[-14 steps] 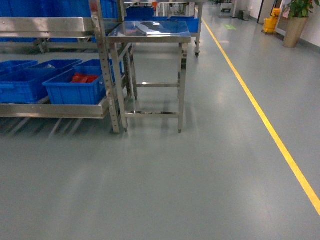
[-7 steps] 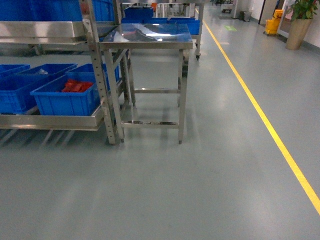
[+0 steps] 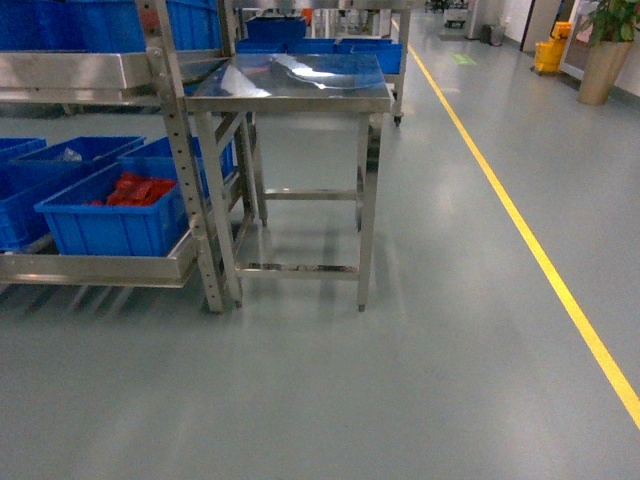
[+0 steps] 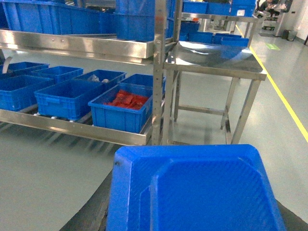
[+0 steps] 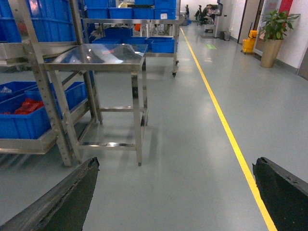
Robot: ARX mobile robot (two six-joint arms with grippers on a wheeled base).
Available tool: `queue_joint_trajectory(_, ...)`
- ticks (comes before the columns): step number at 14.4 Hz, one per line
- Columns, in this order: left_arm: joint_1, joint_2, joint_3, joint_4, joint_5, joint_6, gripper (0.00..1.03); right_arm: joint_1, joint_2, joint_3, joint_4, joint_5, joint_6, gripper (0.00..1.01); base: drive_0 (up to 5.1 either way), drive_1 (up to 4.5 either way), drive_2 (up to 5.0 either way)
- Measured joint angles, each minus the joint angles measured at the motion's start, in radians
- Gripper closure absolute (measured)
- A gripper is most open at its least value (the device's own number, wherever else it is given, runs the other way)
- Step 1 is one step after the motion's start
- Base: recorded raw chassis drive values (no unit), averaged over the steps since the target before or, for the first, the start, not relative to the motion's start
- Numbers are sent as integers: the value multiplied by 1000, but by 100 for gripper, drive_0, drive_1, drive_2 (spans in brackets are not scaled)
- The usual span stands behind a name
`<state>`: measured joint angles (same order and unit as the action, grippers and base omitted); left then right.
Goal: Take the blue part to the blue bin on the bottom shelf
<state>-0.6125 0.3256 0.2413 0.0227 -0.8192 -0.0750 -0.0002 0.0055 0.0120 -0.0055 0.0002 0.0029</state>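
Blue part [image 4: 197, 192] pinched between left gripper [image 4: 192, 216] fingers [image 4: 89, 211], long axis left-right, broad face up. Right gripper [image 5: 175, 192] spread, bare. Bottom shelf [image 3: 100, 268]: right crate [image 3: 110, 228] holds red packets [image 3: 135, 190]; blue bin [image 4: 67, 98] beside it.

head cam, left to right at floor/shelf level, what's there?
Blue crate with red packets on the bottom shelf → rack upright → steel table → yellow floor line → potted plant.
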Motion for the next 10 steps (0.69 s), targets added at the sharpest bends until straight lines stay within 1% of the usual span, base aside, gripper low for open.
queue_joint_trajectory(10, 0, 0, 0, 4, 0, 0, 60, 0, 0, 0, -1, 0, 0, 3, 3, 423, -417)
